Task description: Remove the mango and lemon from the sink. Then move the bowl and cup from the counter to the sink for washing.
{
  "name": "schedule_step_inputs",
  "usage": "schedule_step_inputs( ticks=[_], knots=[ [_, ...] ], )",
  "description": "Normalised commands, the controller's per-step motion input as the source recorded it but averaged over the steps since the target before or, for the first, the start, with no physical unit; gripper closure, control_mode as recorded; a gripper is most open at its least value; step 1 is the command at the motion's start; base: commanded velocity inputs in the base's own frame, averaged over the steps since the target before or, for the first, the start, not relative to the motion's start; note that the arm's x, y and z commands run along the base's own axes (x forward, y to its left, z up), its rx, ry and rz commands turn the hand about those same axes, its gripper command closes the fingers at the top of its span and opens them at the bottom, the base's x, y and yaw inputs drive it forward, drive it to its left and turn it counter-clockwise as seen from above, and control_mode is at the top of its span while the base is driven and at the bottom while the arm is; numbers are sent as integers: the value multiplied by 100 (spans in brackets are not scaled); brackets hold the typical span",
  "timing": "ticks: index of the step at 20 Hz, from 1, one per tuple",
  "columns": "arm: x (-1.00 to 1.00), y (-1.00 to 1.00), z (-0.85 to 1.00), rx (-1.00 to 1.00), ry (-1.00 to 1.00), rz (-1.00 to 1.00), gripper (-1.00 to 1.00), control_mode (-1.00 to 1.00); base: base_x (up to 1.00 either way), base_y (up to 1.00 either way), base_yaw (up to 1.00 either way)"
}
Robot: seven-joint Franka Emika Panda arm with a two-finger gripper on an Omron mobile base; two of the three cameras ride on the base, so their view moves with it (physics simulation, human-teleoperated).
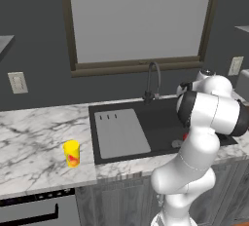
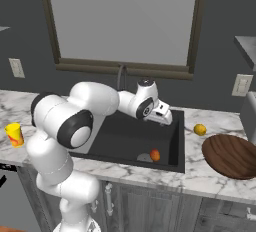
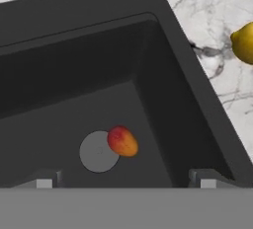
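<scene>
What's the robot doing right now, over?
Hand open, empty, above the sink. Mango on the sink floor beside the drain. Lemon out on the counter. Nothing in the way.

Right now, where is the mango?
The mango lies on the sink floor beside the round drain, below the open hand.

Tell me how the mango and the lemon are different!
The mango is orange-red with a yellowish side; the lemon is plain yellow all over. The mango lies down in the black sink, beside the round drain; the lemon sits up on the white marble counter, past the sink's right rim. The mango looks egg-shaped, the lemon rounder. Both are small fruits of about the same size.
</scene>
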Motion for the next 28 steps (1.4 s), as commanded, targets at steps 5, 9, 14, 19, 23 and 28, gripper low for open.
schedule_step_inputs(
  ticks=[5, 9, 14, 19, 23, 28],
  knots=[
    [0, 0, -13, 1, 1, 0, -100, -100, 0, 0, 0],
    [0, 0, -15, 0, 4, 0, -100, -100, 0, 0, 0],
    [-1, 0, -16, 0, 1, 0, -100, -100, 0, 0, 0],
    [-1, 1, -14, 0, 3, 0, -100, -100, 0, 0, 0],
    [-2, 0, -13, 0, 1, 2, -100, -100, 0, 0, 0],
    [0, 1, -19, 0, 0, 4, -100, -100, 0, 0, 0]
  ],
)
